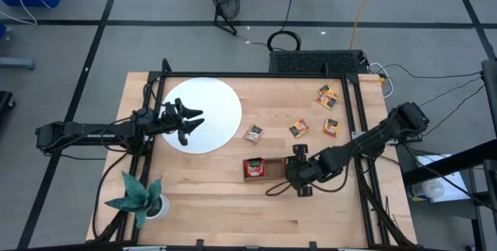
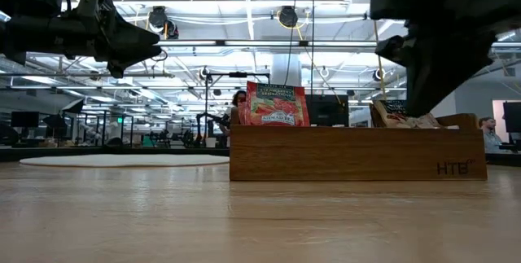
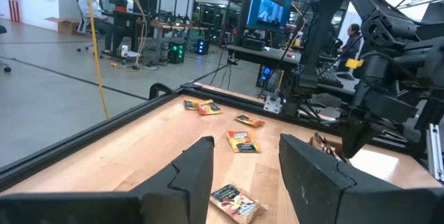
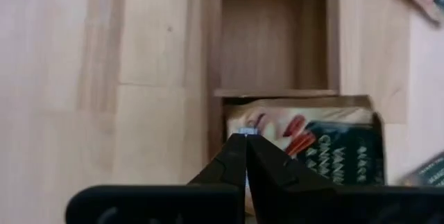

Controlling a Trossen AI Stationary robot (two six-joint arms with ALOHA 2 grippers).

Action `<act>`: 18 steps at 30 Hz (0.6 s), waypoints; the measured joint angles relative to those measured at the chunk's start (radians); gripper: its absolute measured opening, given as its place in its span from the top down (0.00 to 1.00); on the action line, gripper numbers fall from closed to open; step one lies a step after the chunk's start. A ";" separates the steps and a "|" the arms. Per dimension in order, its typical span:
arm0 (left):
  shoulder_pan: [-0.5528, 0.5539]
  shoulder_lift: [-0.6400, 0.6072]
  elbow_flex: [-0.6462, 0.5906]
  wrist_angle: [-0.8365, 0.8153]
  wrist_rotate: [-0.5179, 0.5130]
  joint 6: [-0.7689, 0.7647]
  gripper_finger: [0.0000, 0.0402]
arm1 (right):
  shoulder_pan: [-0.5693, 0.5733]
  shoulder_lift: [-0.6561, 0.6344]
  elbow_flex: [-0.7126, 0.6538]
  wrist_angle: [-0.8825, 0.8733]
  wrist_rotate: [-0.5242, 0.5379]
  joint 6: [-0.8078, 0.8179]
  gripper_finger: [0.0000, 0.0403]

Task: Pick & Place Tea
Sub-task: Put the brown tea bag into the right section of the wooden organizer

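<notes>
Tea sachet in tray beneath closed right tool.

The table was pale wood planking, smooth and matt, grain visible. The tray was darker brown wood, smooth, with a stamped mark. The tea sachets appeared as glossy printed paper or foil. The white disc was matt. Both grippers were dark matt plastic or metal.
</notes>
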 joint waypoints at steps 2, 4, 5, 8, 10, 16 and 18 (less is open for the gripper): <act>0.000 0.000 0.000 0.000 0.000 0.000 0.59 | -0.004 0.003 0.000 -0.007 0.005 -0.005 1.00; 0.000 0.000 0.000 0.000 0.000 0.000 0.59 | -0.010 0.010 0.000 -0.007 0.002 -0.019 1.00; 0.000 0.000 0.000 0.000 0.000 0.000 0.59 | -0.011 0.017 -0.001 -0.008 0.002 -0.027 1.00; 0.000 0.000 0.000 0.000 0.000 0.000 0.59 | -0.018 0.049 -0.009 -0.011 0.001 -0.054 1.00; 0.000 0.000 0.000 0.000 0.000 0.000 0.59 | -0.018 0.078 -0.016 -0.015 0.000 -0.058 1.00; 0.000 0.000 0.000 0.000 0.000 0.000 0.59 | -0.018 0.157 -0.015 -0.017 0.002 -0.104 1.00; 0.000 0.000 0.000 0.000 0.000 0.000 0.59 | -0.018 0.165 -0.015 -0.017 0.005 -0.110 1.00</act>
